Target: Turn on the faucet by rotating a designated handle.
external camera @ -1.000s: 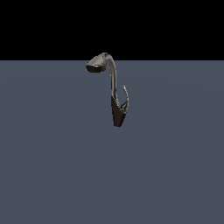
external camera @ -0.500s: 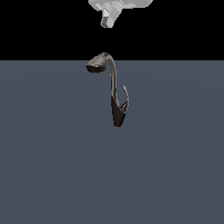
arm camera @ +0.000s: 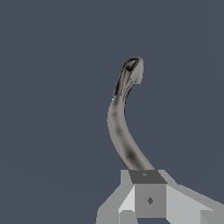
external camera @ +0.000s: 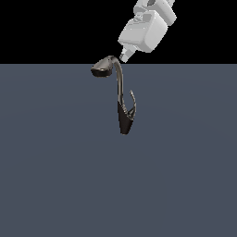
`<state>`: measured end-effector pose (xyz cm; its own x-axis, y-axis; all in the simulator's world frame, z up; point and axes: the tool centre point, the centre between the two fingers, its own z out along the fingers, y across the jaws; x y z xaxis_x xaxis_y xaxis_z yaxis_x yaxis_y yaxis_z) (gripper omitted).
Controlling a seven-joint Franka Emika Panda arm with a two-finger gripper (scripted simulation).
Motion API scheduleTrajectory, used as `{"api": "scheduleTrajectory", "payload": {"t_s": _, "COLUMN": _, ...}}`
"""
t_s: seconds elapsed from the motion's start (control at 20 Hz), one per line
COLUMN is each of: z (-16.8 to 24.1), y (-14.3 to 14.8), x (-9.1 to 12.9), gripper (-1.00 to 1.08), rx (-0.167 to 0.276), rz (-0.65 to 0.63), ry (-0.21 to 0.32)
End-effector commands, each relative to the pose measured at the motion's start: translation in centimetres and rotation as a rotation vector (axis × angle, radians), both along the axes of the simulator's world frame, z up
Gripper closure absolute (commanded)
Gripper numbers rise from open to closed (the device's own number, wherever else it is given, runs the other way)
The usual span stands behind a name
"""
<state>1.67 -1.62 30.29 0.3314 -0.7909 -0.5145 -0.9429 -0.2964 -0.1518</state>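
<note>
The faucet [external camera: 123,118] stands on the grey floor, with a dark tapered base, a slim arched neck and an oval spout head [external camera: 102,68] pointing to the exterior view's left. The handle [external camera: 133,103], a thin pointed lever, rises from the base on the exterior view's right. My white gripper [external camera: 125,56] comes down from the upper right. Its tip hangs just beside the top of the arch, well above the handle. In the wrist view the fingers [arm camera: 146,188] look pressed together and hold nothing, and the faucet [arm camera: 120,131] neck curves away beyond them. The handle is visible there.
A flat blue-grey floor [external camera: 55,176] spreads on all sides of the faucet, with black background above its far edge.
My gripper has come down into the exterior view from the top, from out of sight to just beside the faucet's arch. The faucet and handle have not moved.
</note>
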Motion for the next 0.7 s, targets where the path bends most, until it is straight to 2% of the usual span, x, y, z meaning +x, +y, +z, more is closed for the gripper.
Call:
{"api": "scheduleTrajectory", "payload": {"t_s": 0.0, "z": -2.1, "y": -0.9, "x": 1.4, "gripper": 1.08, "rx": 0.041, "rz": -0.094, "ry": 0.031}}
{"api": "scheduleTrajectory", "payload": {"t_s": 0.35, "z": -7.6, "y": -3.3, "x": 4.2, "gripper": 1.08, "rx": 0.144, "rz": -0.318, "ry": 0.104}}
{"api": "scheduleTrajectory", "payload": {"t_s": 0.65, "z": -10.8, "y": -4.5, "x": 5.4, "gripper": 1.08, "rx": 0.202, "rz": -0.443, "ry": 0.144}}
